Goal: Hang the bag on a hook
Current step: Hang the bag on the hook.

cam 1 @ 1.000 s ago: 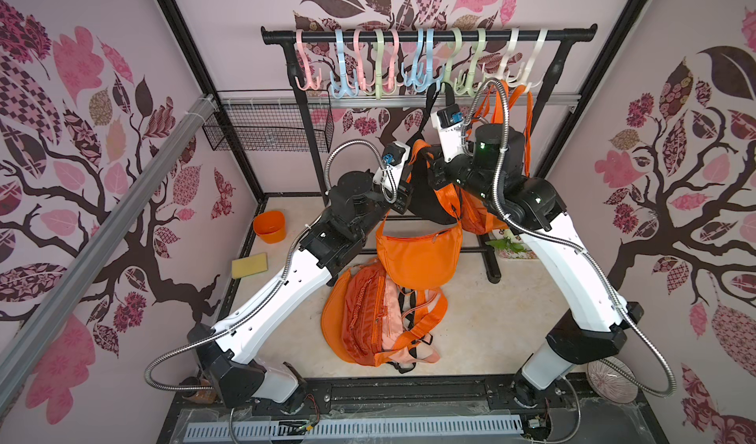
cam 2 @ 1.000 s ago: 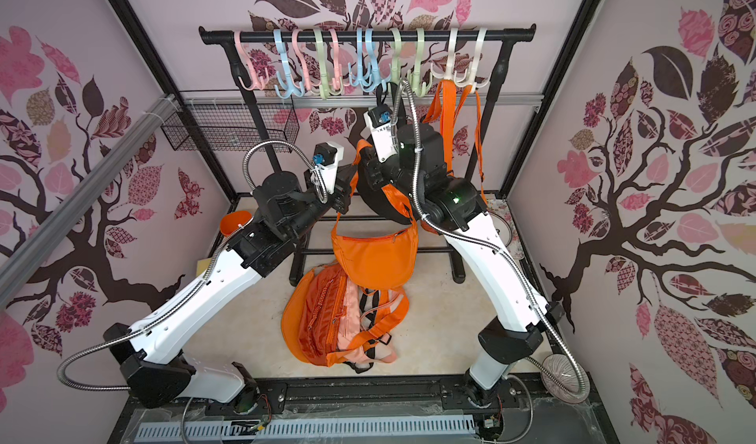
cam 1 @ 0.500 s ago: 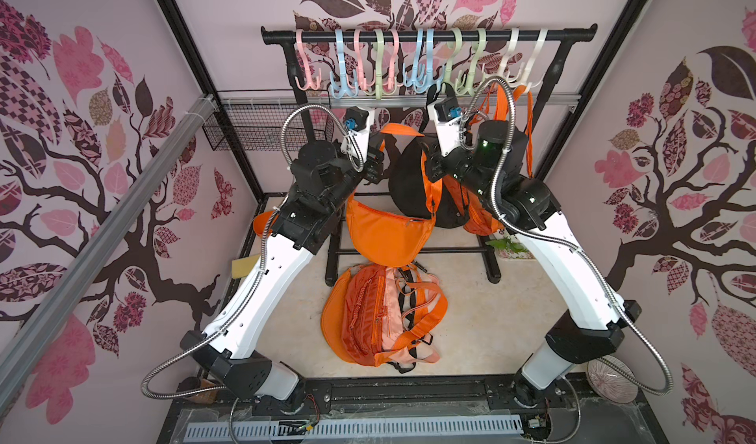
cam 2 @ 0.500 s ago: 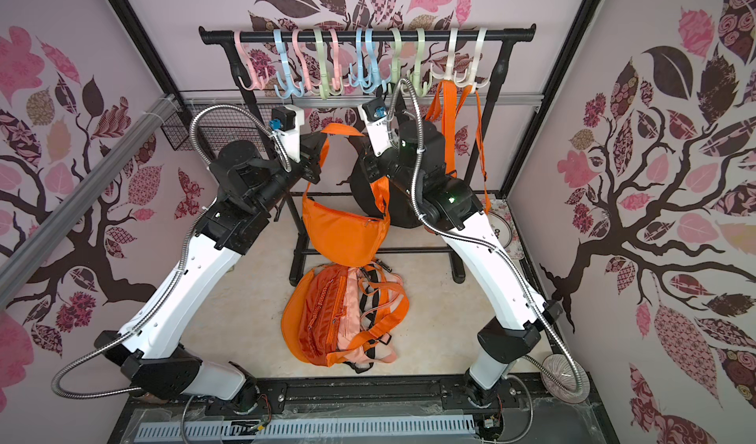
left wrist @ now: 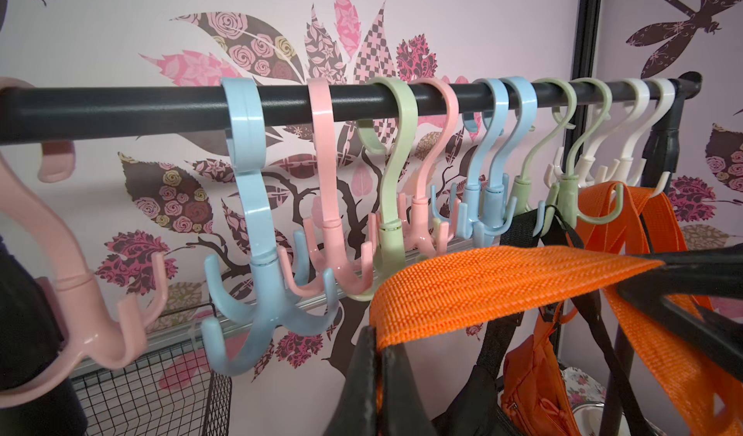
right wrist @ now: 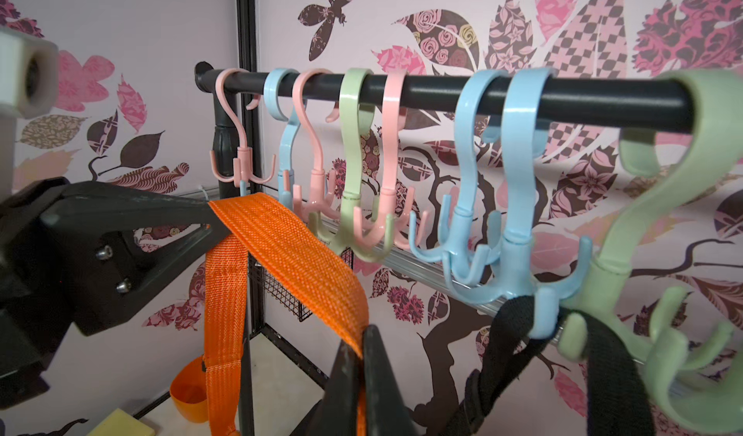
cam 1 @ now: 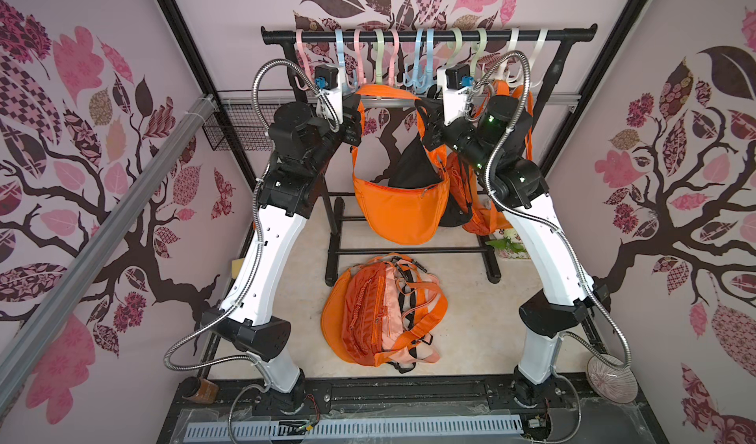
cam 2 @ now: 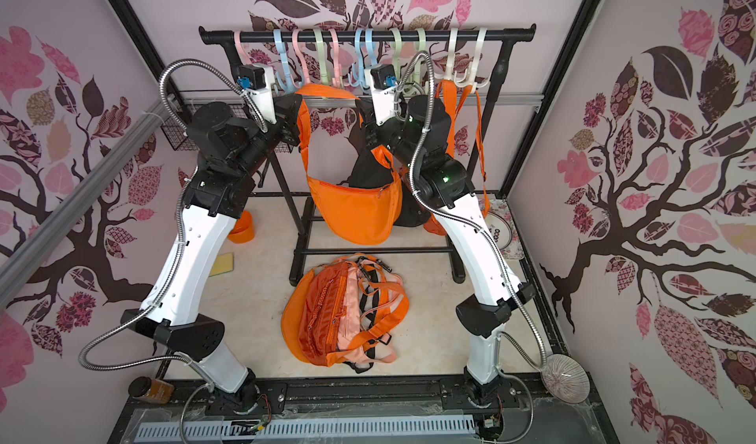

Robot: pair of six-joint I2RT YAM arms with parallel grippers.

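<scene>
L+R jaws clamp strap (left wrist: pixel 482 277), bag (cam 1: pixel 399 212) dangles below

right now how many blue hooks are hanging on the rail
3. In a top view, one blue hook is second from the left-arm end of the rail. Two more blue hooks hang side by side near its middle. None looks hidden.

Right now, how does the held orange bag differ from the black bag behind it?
The orange bag hangs by its strap pinched in the shut left gripper and right gripper, on no hook; the black bag has its strap over hooks. The orange bag is in front, the black bag partly hidden. Both hang freely.
</scene>
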